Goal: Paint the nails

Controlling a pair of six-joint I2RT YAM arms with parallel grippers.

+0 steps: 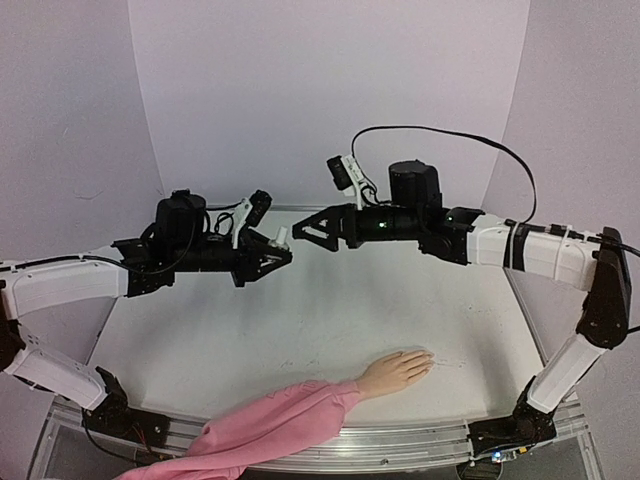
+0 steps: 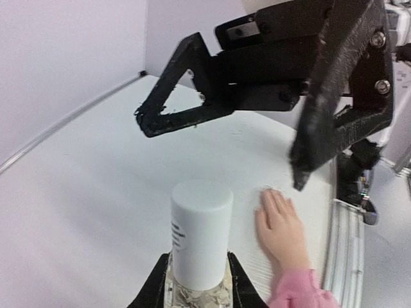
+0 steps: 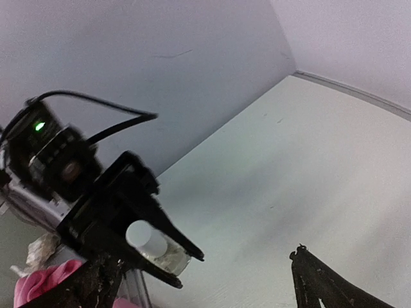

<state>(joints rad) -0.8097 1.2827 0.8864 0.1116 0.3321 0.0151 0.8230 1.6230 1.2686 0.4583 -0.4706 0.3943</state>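
White bottle (image 2: 201, 234) is clamped in raised left jaws; right jaws gape empty opposite.

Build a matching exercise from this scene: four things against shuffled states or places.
Things:
1. left tool
2. right tool
3. mannequin hand
4. pink sleeve

States or places:
A. open, empty, raised above the table
B. lying flat on the table
C. spilling over the table's near edge
D. shut on the white bottle

Pairs: 1-D, 2-A, 3-B, 4-C

Nails (image 1: 427, 357) too small, indistinguishable from the peach fingers (image 1: 415, 362)
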